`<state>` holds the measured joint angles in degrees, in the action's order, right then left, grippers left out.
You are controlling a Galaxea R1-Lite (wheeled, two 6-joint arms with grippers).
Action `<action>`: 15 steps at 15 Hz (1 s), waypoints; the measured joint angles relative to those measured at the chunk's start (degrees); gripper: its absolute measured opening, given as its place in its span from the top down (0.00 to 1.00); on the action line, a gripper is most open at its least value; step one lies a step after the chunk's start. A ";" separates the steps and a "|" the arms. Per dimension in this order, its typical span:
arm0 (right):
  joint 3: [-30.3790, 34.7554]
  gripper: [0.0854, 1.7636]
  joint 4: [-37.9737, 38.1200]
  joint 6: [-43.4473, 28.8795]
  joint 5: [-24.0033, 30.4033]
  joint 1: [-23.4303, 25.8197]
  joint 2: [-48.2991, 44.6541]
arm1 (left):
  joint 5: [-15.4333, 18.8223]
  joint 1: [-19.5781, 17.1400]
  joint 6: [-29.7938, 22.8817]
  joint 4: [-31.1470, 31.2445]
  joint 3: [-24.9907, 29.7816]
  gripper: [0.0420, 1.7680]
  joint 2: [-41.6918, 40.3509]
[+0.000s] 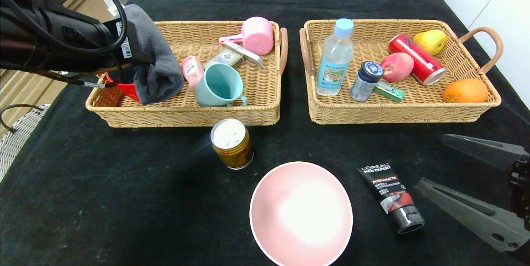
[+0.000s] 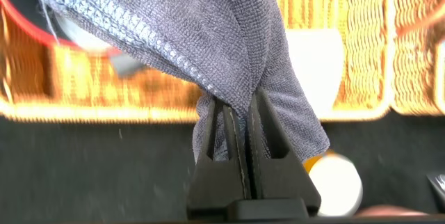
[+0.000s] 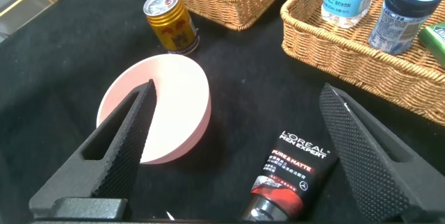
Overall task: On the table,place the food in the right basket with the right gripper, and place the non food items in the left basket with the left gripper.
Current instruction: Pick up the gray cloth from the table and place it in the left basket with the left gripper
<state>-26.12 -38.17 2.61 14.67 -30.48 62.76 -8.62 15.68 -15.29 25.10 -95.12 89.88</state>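
My left gripper (image 2: 240, 106) is shut on the folded grey towel (image 1: 155, 63), which hangs over the left end of the left basket (image 1: 186, 115). The towel (image 2: 201, 36) drapes over the fingertips. My right gripper (image 1: 432, 160) stands open and empty well above the black table (image 1: 124, 200) at the near right, beside the black L'Oreal tube (image 1: 391, 195). The pink bowl (image 1: 301, 214) and the gold can (image 1: 232, 144) stand on the cloth in front of the baskets. The water bottle (image 1: 335, 59) and blue-lidded jar (image 1: 366, 80) stand in the right basket (image 1: 397, 113).
The left basket also holds a teal mug (image 1: 219, 86), a pink ribbed cup (image 1: 257, 35) and small packets. A red can (image 1: 417, 59), an apple (image 1: 396, 66), a pear (image 1: 431, 40) and an orange (image 1: 466, 91) lie in the right basket. A white wicker seat (image 1: 16, 137) stands off the table's left edge.
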 joint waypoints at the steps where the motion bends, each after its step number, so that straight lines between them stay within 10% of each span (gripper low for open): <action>1: 0.00 0.03 0.00 0.00 0.00 0.02 0.00 | 0.00 -0.52 1.21 -2.08 -0.30 0.95 0.99; 11: -0.02 0.03 -0.09 0.00 0.00 0.09 -0.06 | 0.35 -4.61 6.53 -15.41 -0.83 0.95 7.55; 15: -0.11 0.03 -0.09 0.00 -0.09 0.13 -0.06 | 0.83 -4.94 6.63 -15.51 -0.85 0.60 8.24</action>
<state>-26.23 -38.25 2.61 14.58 -30.34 62.70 -7.79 10.74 -8.66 9.59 -95.98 98.12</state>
